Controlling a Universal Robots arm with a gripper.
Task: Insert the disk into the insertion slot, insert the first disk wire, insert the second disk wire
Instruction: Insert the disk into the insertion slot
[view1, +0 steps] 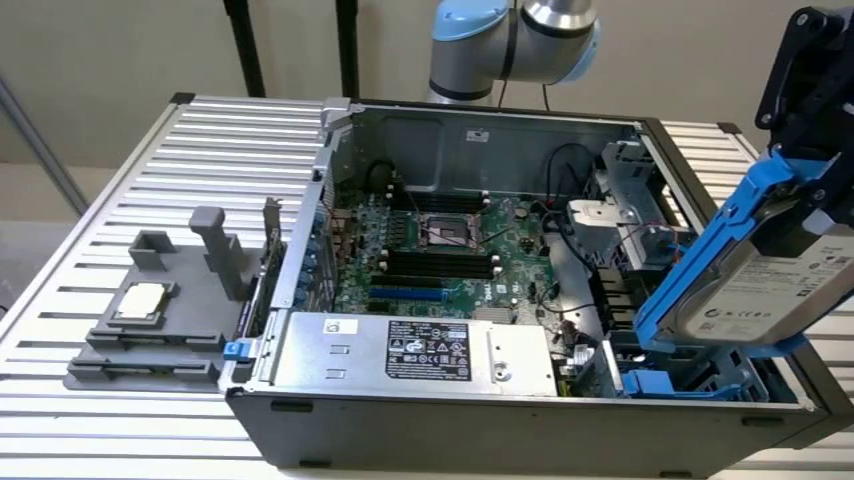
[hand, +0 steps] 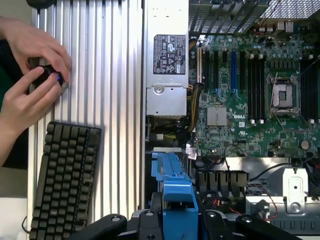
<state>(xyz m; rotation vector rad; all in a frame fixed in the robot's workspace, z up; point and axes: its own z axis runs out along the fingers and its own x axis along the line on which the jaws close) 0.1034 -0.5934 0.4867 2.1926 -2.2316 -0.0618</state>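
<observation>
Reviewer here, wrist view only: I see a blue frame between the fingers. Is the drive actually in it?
Observer: Yes. The disk, white label showing, sits in that blue frame held by the gripper.
Operator: Is it in the bay?
Observer: No. It hangs tilted above the insertion slot, at the corner of the case on the exterior view's right.
Operator: Anything beside the case I'm missing?
Observer: A grey fixture carrying a chip, on the exterior view's left.

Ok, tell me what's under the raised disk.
Below the disk lies the insertion slot in a corner of the case, its blue tabs visible. The disk covers much of the slot, so its inside is hidden.
</observation>
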